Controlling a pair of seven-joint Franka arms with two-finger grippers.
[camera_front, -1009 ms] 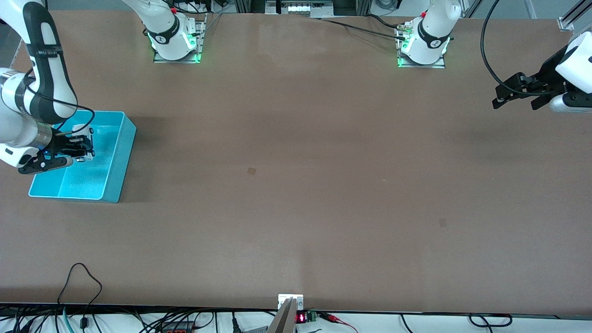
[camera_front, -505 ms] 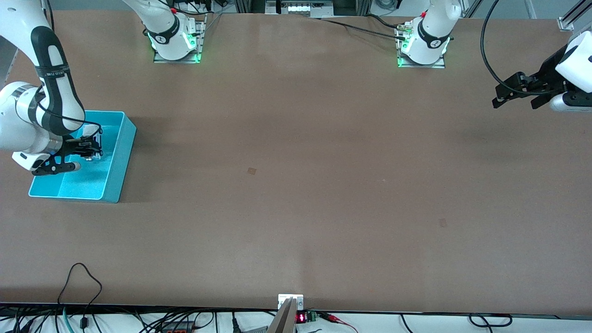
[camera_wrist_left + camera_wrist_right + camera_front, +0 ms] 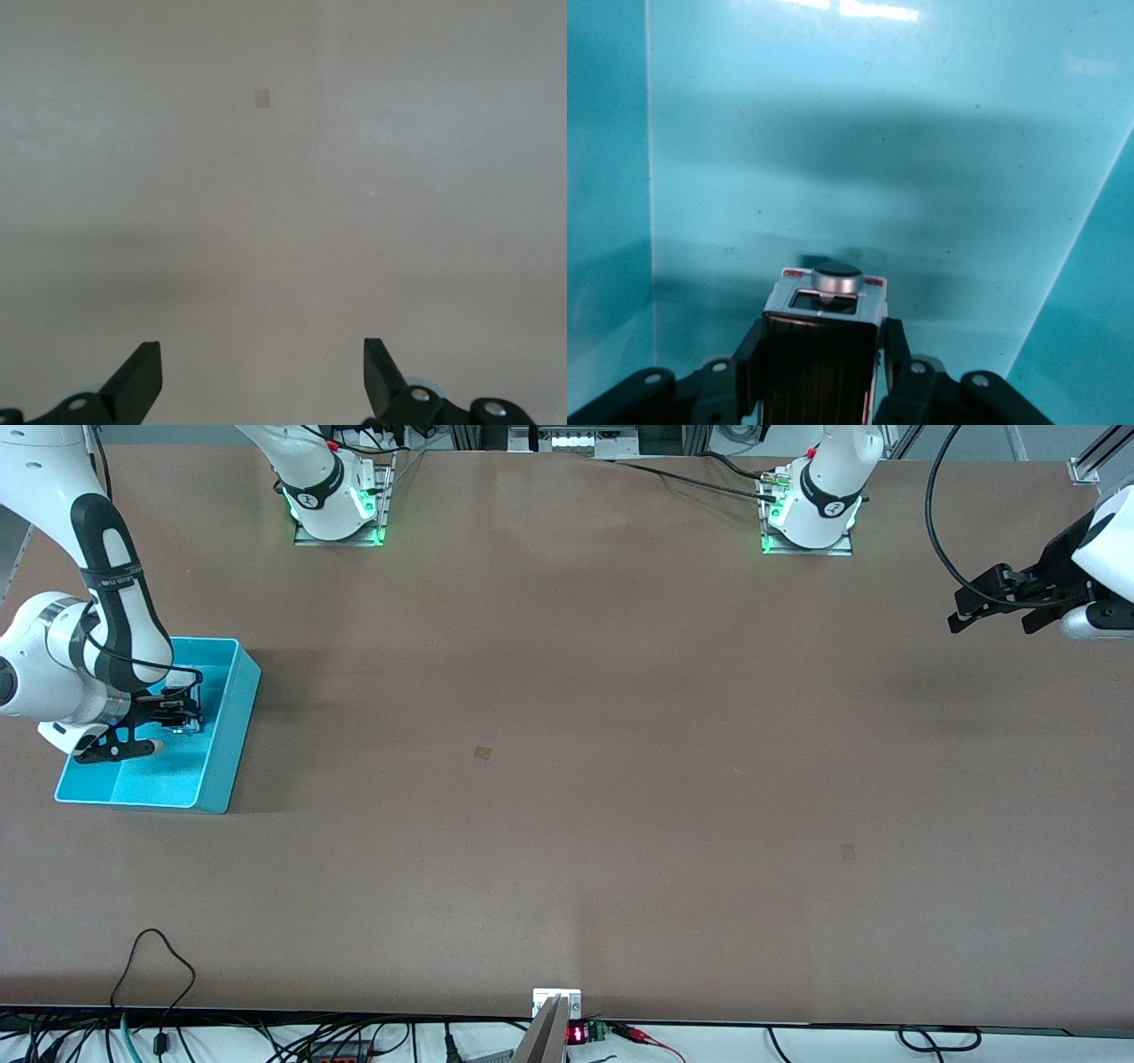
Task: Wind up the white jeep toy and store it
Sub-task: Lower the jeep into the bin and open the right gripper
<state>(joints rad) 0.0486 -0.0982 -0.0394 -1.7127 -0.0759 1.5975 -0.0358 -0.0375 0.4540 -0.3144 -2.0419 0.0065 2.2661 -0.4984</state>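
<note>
The right arm's black two-finger gripper point(image 3: 819, 359) is clamped on the white jeep toy point(image 3: 825, 332), a tiny boxy white car with a black ribbed roof and a round grey knob on its end, and holds it inside the open cyan plastic bin point(image 3: 232, 731) at the right arm's end of the table; whether the wheels touch the bin floor cannot be told. If the toy is released while above the floor, I judge it could tumble onto its side or bounce; if its spring is wound, it may dart forward on landing and knock into the bin wall. Drawing the fingers away unevenly could also drag it askew. The left arm's black gripper point(image 3: 997, 600) waits with fingers spread over the bare brown table point(image 3: 567, 779) at its own end, holding nothing.
</note>
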